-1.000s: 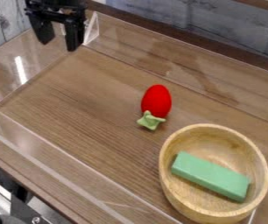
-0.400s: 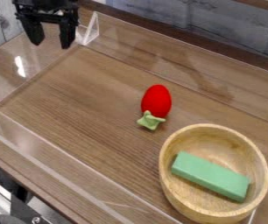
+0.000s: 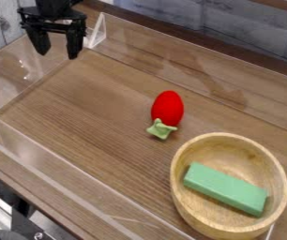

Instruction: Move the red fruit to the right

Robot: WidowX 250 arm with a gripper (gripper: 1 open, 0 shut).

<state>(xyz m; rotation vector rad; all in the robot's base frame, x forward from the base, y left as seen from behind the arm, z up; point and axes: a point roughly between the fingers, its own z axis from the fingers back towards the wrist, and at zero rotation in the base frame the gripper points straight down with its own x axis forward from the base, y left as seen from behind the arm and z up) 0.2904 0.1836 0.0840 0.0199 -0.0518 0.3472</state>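
The red fruit (image 3: pixel 168 107) lies on the wooden table near the middle, matte and egg-shaped, with its pale green leafy cap (image 3: pixel 161 130) pointing toward the front. My gripper (image 3: pixel 54 47) hangs at the far left back corner, well away from the fruit. Its two dark fingers point down and stand open with nothing between them.
A round wooden bowl (image 3: pixel 199 154) sits at the front right and holds a flat green rectangular block (image 3: pixel 226 188). Clear plastic walls (image 3: pixel 21 80) run around the table's edges. Bare wood lies between the gripper and the fruit.
My gripper has shifted slightly down from its place a second ago. The fruit, bowl and block have not moved.
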